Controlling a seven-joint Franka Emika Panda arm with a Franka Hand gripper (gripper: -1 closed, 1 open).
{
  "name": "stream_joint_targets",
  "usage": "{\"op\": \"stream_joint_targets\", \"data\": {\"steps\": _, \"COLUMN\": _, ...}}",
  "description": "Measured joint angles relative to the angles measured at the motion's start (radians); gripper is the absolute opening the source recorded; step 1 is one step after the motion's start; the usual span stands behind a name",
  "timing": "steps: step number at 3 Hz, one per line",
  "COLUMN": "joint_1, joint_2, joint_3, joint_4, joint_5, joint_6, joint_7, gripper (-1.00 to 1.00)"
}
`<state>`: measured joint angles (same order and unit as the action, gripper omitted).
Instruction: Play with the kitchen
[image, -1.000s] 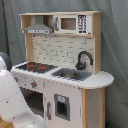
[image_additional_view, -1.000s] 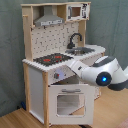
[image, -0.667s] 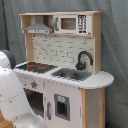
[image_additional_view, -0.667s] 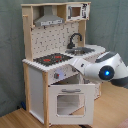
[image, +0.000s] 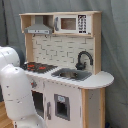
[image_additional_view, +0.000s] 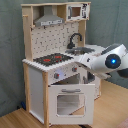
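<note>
One arm (image_additional_view: 102, 62) crowding the kitchen (image_additional_view: 55, 60) counter's front edge, gripper state impossible to tell, oven door (image_additional_view: 70, 99) ajar.

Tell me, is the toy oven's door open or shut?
Open: in the second exterior view the oven door swings outward from the kitchen, its right edge away from the front.

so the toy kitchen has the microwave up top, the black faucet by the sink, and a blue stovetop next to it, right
Not quite: the stovetop is black with red burner rings, not blue, as the second exterior view shows. The rest holds: the kitchen has its microwave up top and the black faucet by the sink.
</note>
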<state>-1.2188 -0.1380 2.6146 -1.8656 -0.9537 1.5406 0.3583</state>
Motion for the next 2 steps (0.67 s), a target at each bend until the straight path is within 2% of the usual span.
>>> {"op": "stream_joint_targets", "data": {"steps": 2, "joint_1": 0.012, "joint_2": 0.146, "joint_3": 0.0, "joint_4": -0.103, "joint_5": 0.078, "joint_6": 0.001, "joint_7": -0.07, "gripper": 1.0}}
